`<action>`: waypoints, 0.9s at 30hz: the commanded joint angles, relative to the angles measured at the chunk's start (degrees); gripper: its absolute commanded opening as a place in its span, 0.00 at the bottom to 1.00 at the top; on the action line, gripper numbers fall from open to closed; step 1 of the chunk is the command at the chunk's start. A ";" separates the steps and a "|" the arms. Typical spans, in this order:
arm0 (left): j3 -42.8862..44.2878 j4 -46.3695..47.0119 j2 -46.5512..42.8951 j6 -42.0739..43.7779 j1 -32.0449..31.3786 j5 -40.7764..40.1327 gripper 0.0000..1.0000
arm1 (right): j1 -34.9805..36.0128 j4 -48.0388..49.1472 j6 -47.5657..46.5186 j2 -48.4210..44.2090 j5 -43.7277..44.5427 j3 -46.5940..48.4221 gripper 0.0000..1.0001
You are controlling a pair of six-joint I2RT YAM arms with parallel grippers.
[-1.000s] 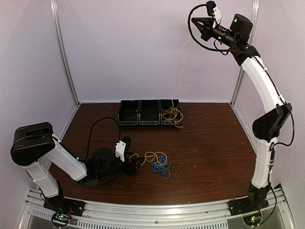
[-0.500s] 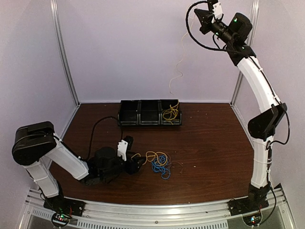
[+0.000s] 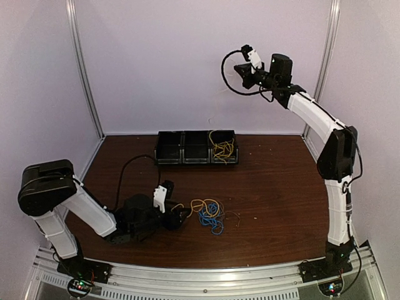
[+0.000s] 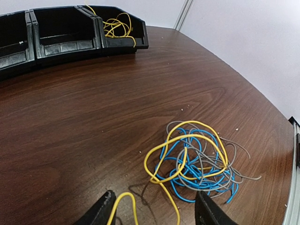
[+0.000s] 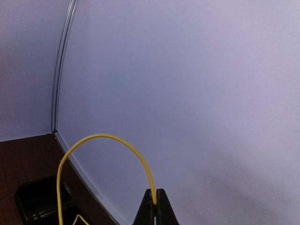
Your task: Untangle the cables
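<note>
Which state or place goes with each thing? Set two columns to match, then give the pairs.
Things
1 left gripper
2 right gripper
3 blue cable
4 right-hand bin

States and places
a shut on the yellow cable
b tangled with others on the table
c open, low over the table
d has yellow cable coiled inside

Pairs: 1-c, 2-a, 3-b, 4-d

Soft, even light falls from overhead and leaves the lavender walls (image 3: 156, 62) nearly shadowless. The dark table (image 4: 197, 79) shows a faint sheen toward its right edge, and the tangled cables (image 4: 197, 159) cast small blurred shadows. Both wrist views bend lines at their edges. The yellow cable (image 5: 101, 136) reads crisp, while the overhead view is slightly soft.
</note>
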 commanded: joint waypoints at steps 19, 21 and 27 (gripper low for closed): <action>-0.68 3.48 0.52 -0.92 0.21 -0.36 0.59 | -1.09 -3.14 2.33 -3.80 -2.49 -23.44 0.00; -0.56 3.32 0.68 -0.88 0.26 -0.16 0.59 | -2.50 -2.89 4.25 -4.31 -2.86 -24.48 0.00; -0.22 3.22 1.30 -0.75 0.25 0.10 0.59 | -6.16 -1.50 6.86 -7.16 -2.41 -28.76 0.00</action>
